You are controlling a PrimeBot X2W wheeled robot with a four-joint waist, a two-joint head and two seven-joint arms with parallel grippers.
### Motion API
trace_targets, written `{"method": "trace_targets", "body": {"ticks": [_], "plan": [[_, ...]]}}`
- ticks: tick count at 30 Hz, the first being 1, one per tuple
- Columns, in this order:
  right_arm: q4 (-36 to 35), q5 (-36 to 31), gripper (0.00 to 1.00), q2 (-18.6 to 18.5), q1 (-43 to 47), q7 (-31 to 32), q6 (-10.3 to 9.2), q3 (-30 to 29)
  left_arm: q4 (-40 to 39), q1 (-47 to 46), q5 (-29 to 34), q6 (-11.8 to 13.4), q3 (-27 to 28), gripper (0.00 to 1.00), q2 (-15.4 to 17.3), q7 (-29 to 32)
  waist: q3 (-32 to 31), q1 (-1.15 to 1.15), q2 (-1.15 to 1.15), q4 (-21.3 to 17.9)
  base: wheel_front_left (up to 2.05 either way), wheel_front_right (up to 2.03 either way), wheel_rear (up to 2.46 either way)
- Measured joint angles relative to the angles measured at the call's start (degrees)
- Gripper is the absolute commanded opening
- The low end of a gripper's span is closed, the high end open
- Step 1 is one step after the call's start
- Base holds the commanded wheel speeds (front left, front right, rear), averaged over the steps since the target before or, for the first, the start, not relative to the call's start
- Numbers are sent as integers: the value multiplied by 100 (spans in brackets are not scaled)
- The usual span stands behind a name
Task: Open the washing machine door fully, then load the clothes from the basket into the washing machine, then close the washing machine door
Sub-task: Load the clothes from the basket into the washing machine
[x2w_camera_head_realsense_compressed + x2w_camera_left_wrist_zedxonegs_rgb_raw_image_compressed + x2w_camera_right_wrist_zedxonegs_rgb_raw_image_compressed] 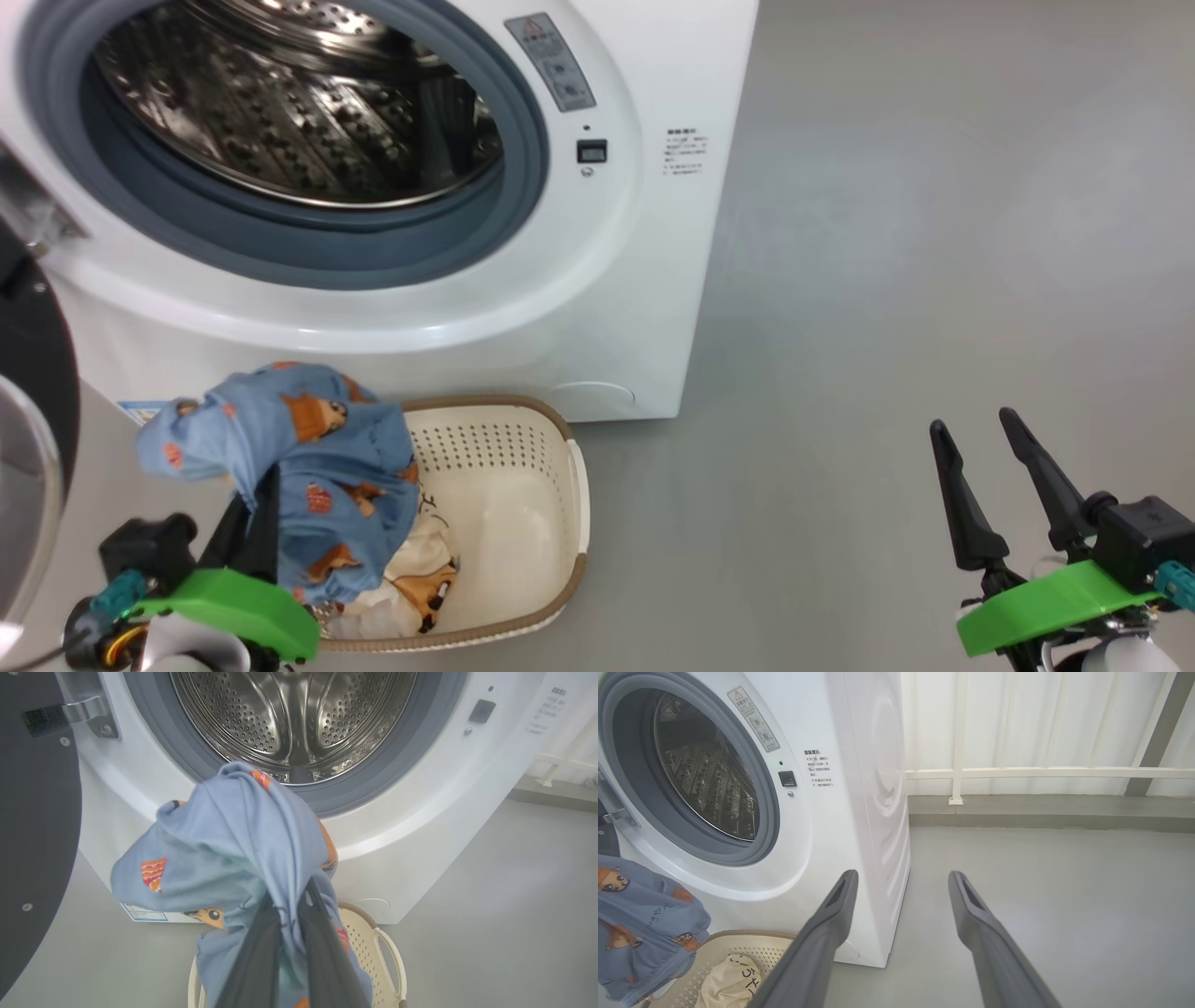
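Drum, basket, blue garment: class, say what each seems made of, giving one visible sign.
Drum: likely polished steel, mirror glints, punched holes. Basket: seemingly matte cream plastic, moulded perforations. Blue garment: soft printed fabric, it drapes and folds.

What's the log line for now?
door open | left gripper shut on blue garment | right gripper open | cream garment in basket

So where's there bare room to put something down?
Bare: grey floor right of the washing machine and basket, around the open right fingers; also the basket's right half. Cramped: left, where the left fingers hold the blue garment over the basket, beside the door.
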Motion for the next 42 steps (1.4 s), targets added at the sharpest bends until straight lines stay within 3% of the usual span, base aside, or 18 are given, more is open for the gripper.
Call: {"method": "trace_targets", "body": {"ticks": [9, 19, 34, 42], "plan": [[-51, 1, 100, -69, 297, 0, 0, -149, -1023, 741, 722, -2, 821, 0, -286, 0, -293, 0, 0, 197, 0, 0, 0], [-83, 1, 100, -79, 399, 0, 0, -298, -1790, 1371, 1027, -54, 1263, 0, -491, 0, -396, 0, 0, 266, 0, 0, 0], [-140, 1, 100, -54, 432, 0, 0, -311, -1948, 1455, 1042, -81, 1361, 0, -654, 0, -301, 1, 0, 229, 0, 0, 0], [-164, 1, 100, 43, 252, 0, 0, -272, -1706, 441, 913, -88, 1043, 0, -568, -3, 84, 1, 0, 141, 0, 0, 0]]}}
